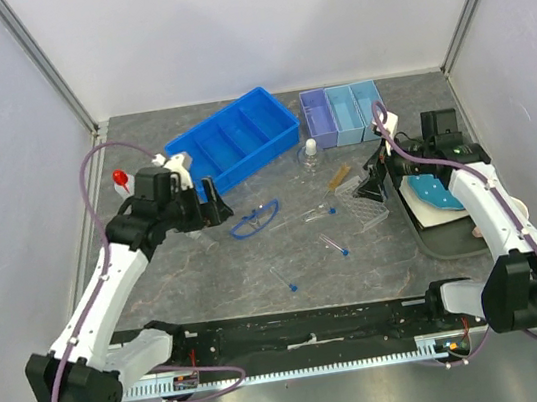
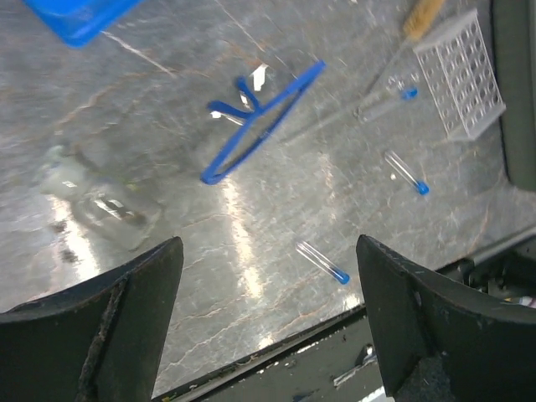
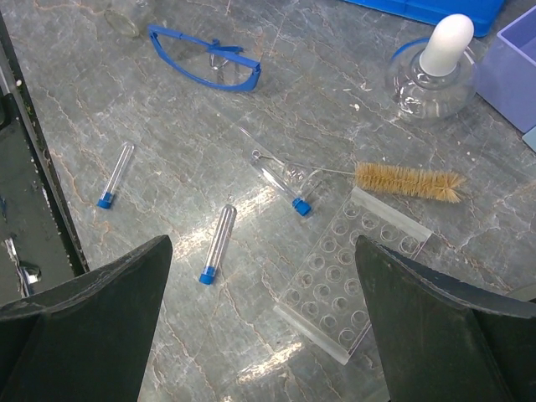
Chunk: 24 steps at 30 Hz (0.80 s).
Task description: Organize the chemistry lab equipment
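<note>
Blue-framed safety glasses [image 1: 254, 220] lie mid-table, with three blue-capped test tubes [image 1: 334, 244] loose to their right and front. A clear tube rack [image 1: 367, 198] lies by a tan brush [image 1: 339, 177]. A white-stoppered glass flask [image 1: 310, 154] stands behind them. A red-capped squeeze bottle [image 1: 122, 180] stands at the far left. My left gripper [image 1: 215, 209] is open and empty, above a small clear flask [image 2: 100, 205] left of the glasses [image 2: 260, 126]. My right gripper [image 1: 374, 183] is open and empty, above the rack [image 3: 352, 280] and the nearest tube [image 3: 218, 243].
A blue divided tray [image 1: 234, 140] and purple and light-blue bins [image 1: 342, 114] stand at the back. A dark tray [image 1: 451, 239] at the right holds a teal plate [image 1: 440, 198]. White walls enclose three sides. A black rail [image 1: 308, 327] runs along the front edge.
</note>
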Motion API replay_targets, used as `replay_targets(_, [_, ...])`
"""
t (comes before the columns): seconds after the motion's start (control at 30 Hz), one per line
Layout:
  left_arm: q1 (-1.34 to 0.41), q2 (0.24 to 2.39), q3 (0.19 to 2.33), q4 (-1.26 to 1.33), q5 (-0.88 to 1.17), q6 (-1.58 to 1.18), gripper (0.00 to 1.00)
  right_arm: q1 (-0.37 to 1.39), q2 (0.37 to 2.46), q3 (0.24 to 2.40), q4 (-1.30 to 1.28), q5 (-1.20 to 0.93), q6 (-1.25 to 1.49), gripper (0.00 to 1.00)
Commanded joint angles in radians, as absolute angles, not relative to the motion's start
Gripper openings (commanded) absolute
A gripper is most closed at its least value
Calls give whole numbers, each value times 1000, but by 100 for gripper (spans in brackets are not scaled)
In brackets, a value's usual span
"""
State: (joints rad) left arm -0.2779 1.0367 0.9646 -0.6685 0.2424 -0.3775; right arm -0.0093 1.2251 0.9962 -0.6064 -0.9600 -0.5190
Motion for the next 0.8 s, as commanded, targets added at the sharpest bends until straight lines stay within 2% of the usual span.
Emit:
replay_targets(0.0, [-397, 1103, 986, -612, 238, -394, 90, -6, 1235, 994, -583, -983, -555, 98])
replay_targets(0.37, [-618, 1383, 1181, -701, 37, -233, 83, -6, 1266, 994, -587, -991, -571, 98])
replay_targets(0.57, [-646, 1526, 1301, -764, -38, -112, 82, -6, 1279, 994, -601, -988, -595, 98])
replay_targets(0.77, [-650, 1637, 1382, -781, -28, -37, 77, -6, 1298, 1002, -612, -980, -612, 98])
